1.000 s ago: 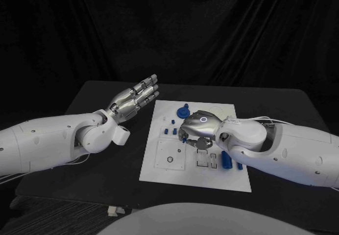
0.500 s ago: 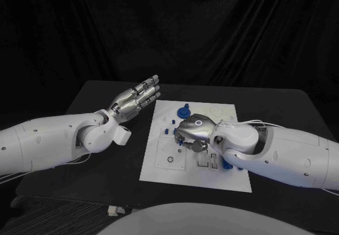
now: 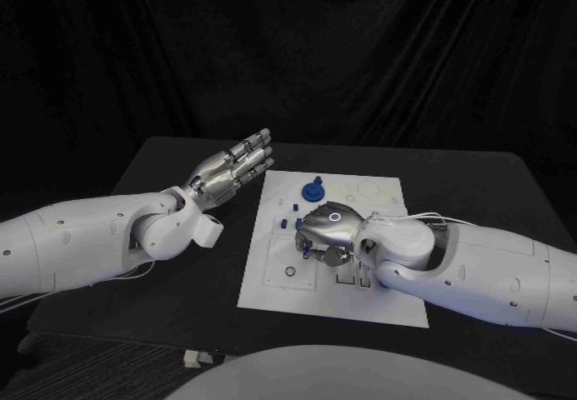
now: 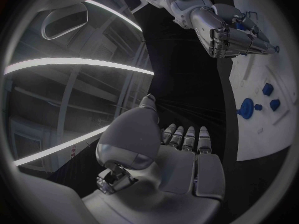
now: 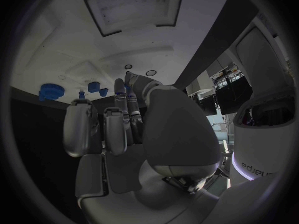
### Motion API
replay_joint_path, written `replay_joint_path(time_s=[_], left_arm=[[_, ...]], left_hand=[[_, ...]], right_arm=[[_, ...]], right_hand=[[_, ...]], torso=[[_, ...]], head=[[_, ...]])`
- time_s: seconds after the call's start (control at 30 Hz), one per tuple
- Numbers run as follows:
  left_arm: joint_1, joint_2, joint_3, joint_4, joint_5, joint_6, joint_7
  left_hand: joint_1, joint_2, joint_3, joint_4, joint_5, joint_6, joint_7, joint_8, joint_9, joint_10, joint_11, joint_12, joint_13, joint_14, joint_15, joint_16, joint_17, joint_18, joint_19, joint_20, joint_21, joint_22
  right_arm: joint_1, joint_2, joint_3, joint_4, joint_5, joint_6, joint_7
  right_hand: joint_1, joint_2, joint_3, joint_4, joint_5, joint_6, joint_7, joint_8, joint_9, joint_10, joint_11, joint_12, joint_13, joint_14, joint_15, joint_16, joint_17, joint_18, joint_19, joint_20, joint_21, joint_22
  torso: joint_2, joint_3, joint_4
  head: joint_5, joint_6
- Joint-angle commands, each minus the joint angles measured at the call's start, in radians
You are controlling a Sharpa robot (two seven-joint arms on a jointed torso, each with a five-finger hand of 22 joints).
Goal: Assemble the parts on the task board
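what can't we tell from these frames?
- Head view: right hand covers the middle of the task board; what its fingers touch or hold is hidden.
- Right wrist view: its curled fingers hide any part beneath.
- Left wrist view: board slots are cut off at the circle's rim.
- Left hand: open, nothing hidden.

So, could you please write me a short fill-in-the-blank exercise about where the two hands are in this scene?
1. The silver right hand hovers over the white ____.
2. The silver left hand is raised beside the board with its fingers ____.
3. The round blue gear-shaped part lies near the board's ____ edge.

Missing words: task board; straight; far
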Motion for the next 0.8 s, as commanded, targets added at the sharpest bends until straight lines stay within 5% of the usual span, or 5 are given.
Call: replay_joint_path(time_s=[0.03, 0.8], left_arm=[[-0.002, 0.003, 0.001, 0.001, 0.005, 0.015, 0.006], [-0.005, 0.011, 0.001, -0.006, 0.005, 0.034, -0.01]], left_hand=[[0.009, 0.004, 0.004, 0.003, 0.007, -0.002, -0.004, 0.002, 0.0, 0.0, 0.005, 0.006, 0.001, 0.0, 0.007, -0.004, -0.001, 0.008, -0.001, 0.009, -0.006, -0.001], [0.012, 0.009, 0.003, 0.003, 0.007, -0.002, -0.008, 0.002, 0.0, 0.0, 0.011, 0.006, 0.001, 0.0, 0.035, -0.004, -0.001, 0.001, 0.0, 0.028, -0.006, 0.0]], right_arm=[[-0.004, 0.0, 0.001, 0.001, -0.01, -0.003, -0.023], [-0.007, -0.008, 0.001, 0.007, -0.01, 0.009, -0.033]], right_hand=[[-0.001, 0.001, -0.002, -0.006, 0.008, -0.002, 0.004, -0.001, 0.001, 0.007, 0.002, -0.005, 0.001, 0.057, 0.001, -0.003, 0.005, 0.003, 0.002, 0.007, -0.003, 0.186], [0.002, 0.001, -0.002, -0.01, 0.016, -0.004, 0.005, -0.004, 0.0, 0.008, 0.002, -0.007, 0.001, 0.057, 0.001, -0.003, 0.005, 0.004, 0.002, 0.007, -0.004, 0.186]], torso=[[0.0, -0.0001, -0.0004], [0.0, 0.0005, -0.0008]], head=[[0.0, 0.0], [0.0, 0.0]])
